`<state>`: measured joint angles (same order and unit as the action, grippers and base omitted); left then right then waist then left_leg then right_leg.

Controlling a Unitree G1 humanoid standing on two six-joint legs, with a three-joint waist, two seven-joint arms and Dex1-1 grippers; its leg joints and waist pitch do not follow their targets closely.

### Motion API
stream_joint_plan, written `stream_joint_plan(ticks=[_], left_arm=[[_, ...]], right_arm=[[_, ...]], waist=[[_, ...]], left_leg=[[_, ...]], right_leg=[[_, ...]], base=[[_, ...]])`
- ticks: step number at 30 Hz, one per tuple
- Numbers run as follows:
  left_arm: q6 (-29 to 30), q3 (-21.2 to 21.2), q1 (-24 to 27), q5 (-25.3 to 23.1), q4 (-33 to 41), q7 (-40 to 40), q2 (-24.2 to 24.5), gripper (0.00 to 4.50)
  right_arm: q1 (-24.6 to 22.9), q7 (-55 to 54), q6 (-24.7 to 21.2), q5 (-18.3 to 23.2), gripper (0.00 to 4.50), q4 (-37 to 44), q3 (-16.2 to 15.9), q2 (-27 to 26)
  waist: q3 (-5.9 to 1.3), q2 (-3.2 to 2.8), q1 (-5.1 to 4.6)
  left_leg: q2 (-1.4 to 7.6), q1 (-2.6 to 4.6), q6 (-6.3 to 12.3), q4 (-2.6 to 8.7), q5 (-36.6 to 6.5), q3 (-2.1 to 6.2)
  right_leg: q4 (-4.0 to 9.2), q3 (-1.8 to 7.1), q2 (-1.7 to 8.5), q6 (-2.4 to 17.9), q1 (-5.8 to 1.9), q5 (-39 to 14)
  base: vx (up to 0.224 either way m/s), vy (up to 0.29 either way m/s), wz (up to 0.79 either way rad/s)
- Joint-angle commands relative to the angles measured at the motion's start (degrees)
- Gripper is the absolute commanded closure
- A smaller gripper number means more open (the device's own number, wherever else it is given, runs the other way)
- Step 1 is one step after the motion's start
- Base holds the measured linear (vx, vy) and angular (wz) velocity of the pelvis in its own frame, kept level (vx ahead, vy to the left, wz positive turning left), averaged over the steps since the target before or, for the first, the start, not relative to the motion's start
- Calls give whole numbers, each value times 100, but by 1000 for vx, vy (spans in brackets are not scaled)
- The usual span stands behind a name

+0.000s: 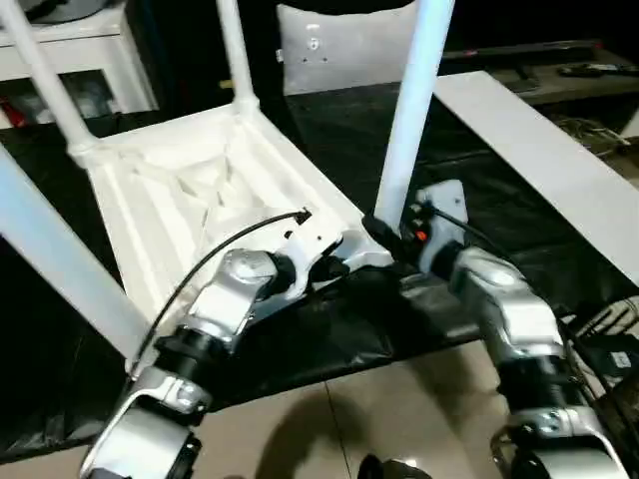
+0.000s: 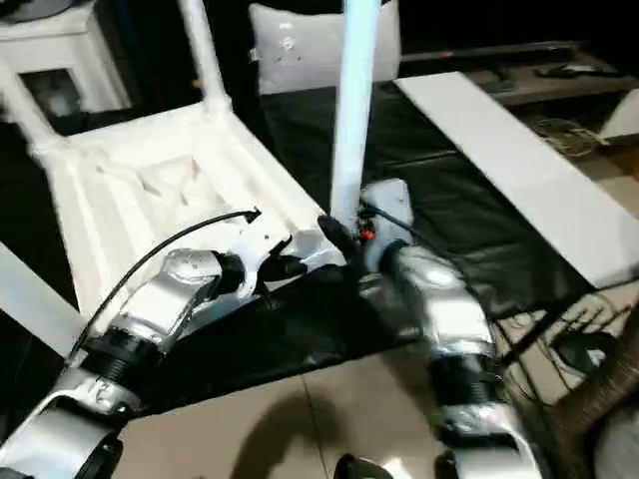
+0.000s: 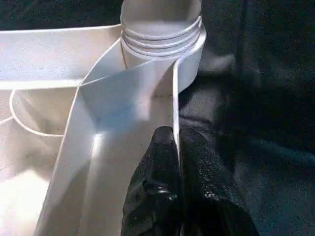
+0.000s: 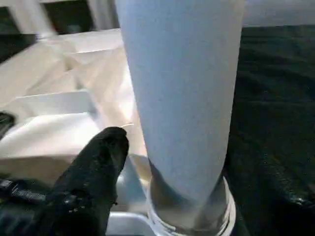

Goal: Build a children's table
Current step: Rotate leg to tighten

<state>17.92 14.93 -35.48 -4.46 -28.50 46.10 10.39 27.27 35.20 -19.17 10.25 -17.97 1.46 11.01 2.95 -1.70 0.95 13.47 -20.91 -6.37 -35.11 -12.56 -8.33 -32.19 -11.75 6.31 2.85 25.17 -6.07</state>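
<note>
While the children's table (image 1: 190,190) lies upside down on a black sheet (image 1: 329,339) spread over a work table, its ribbed underside faces up and legs stand up out of its corner sockets. Far left leg (image 1: 45,75) and far right leg (image 1: 235,50) rise from the two far corners. A third leg (image 1: 50,259) runs across the near left of the head views. The near right leg (image 1: 409,110) stands upright in its socket at the corner closest to the robot's right arm.

Left gripper (image 3: 176,147): fingers pinched together on the thin edge wall of the tabletop, one finger on each side of it, just short of the near right corner socket (image 3: 162,34). The threaded collar of that socket shows beyond the fingertips in the left wrist view.

Right gripper (image 1: 384,235): sits at the base of the near right leg, fingers spread apart. One black finger (image 4: 93,162) shows beside the leg in the right wrist view, close to it; whether it touches cannot be told. The other finger is on the right side of the leg, dark against the black sheet. The leg is not clamped as far as can be seen.

Around the work: a flat white board (image 1: 539,150) lies on the sheet to the right, well apart from the table. A white cabinet (image 1: 90,60) stands at far left. Pale tiled floor (image 1: 379,419) shows nearest the robot
</note>
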Motion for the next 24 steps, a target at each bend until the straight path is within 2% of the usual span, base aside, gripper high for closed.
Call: stream_joint_plan(ticks=[1,3,4,7,9,11,12,14,15,16,18,20,24], left_arm=[[-479,-7,-44,210,284,325,93,450],[-548,37,-9,239,259,533,188,450],[-815,111,44,313,203,989,354,450],[-1160,244,71,354,140,1520,577,450],[-1295,292,83,385,124,1737,661,450],[-1479,404,61,408,51,2251,890,450],[-1479,404,61,408,51,2251,890,450],[-1829,572,-25,340,-144,2802,1141,450],[-1829,572,-25,340,-144,2802,1141,450],[-2030,669,-70,297,-234,3058,1249,450],[-2275,787,-123,296,-336,3441,1371,450],[-2350,808,-143,343,-354,3650,1399,450],[-2463,868,-203,351,-373,3855,1412,450]], right_arm=[[-101,557,76,169,69,77,-175,163],[-140,904,209,209,60,60,-170,373],[-213,1529,413,280,43,31,-180,725],[-277,2134,502,381,34,32,-214,1022],[-298,2339,536,408,6,40,-237,1122],[-297,2810,633,468,6,27,-321,1357],[-297,2810,633,468,6,27,-321,1357],[-268,3509,659,582,6,51,-532,1604],[-268,3509,659,582,31,51,-532,1604],[-255,3835,653,633,40,76,-648,1695],[-222,4307,582,720,45,79,-798,1800],[-189,4512,589,706,84,52,-875,1837],[-100,4679,649,681,101,-51,-992,1828]], waist=[[-528,37,113],[-518,22,148],[-492,30,187],[-480,36,243],[-483,32,290],[-488,42,340],[-489,37,378],[-496,25,438],[-487,21,459],[-495,56,475],[-500,46,523],[-503,41,550],[-503,64,582]], left_leg=[[-69,-51,898,297,-101,-104],[-66,-41,811,307,-234,-114],[-59,-12,692,324,-478,-125],[-69,16,636,339,-762,-126],[-50,34,588,346,-767,-123],[-47,44,537,347,-762,-128],[-37,36,531,352,-728,-123],[-21,74,533,353,-720,-131],[-22,83,553,360,-743,-125],[-10,61,582,362,-758,-124],[-5,66,573,363,-759,-132],[12,64,536,367,-719,-130],[6,55,473,370,-638,-133]], right_leg=[[297,350,228,576,-580,-1615],[330,343,228,512,-571,-1807],[382,339,221,404,-556,-2099],[438,326,214,258,-554,-2423],[427,334,208,260,-530,-2403],[429,330,207,258,-529,-2448],[415,338,210,248,-532,-2446],[409,355,208,306,-505,-2362],[413,351,206,330,-501,-2358],[381,360,203,360,-521,-2278],[369,363,210,383,-522,-2273],[350,377,226,413,-524,-2237],[336,382,228,431,-527,-2226]], base=[[0,0,0],[0,0,0],[0,0,0],[0,0,0],[0,0,0],[0,0,0],[0,0,0],[0,0,0],[0,0,0],[0,0,0],[0,0,0],[0,0,0],[0,0,0]])
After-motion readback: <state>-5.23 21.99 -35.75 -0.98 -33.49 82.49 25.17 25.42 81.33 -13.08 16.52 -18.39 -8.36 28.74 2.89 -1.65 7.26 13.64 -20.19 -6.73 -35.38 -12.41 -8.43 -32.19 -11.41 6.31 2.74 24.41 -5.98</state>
